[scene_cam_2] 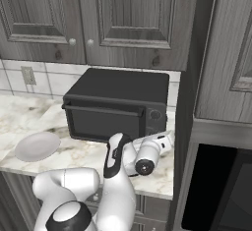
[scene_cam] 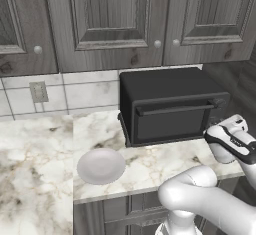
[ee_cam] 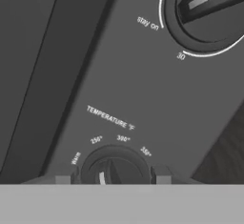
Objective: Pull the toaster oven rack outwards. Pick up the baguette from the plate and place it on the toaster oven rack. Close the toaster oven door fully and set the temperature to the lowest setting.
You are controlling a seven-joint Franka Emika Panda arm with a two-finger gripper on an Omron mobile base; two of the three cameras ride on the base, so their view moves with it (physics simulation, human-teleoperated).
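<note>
Matte black boxy toaster oven (scene_cam: 170, 104) on marble counter (scene_cam: 150, 166), drop-down door (scene_cam: 172, 121) shut. Fingers (ee_cam: 113, 179) pinching round dark temperature knob (ee_cam: 114, 168). Round white plate (scene_cam: 100, 165) left of oven.

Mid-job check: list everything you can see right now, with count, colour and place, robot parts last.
toaster oven: one, matte black, on the counter against the backsplash
toaster oven door: one, dark, shut, bar handle along its top
temperature knob: one, black, low on the control panel, between the fingertips
timer knob: one, black, higher on the same panel
plate: one, white-grey, nothing on it, on the counter left of the oven
counter: marble, white with brown veins
wall cabinets: grey wood, above the counter
wall outlet: one, grey, on the tiled backsplash
gripper: one, dark fingertips either side of the temperature knob
</note>
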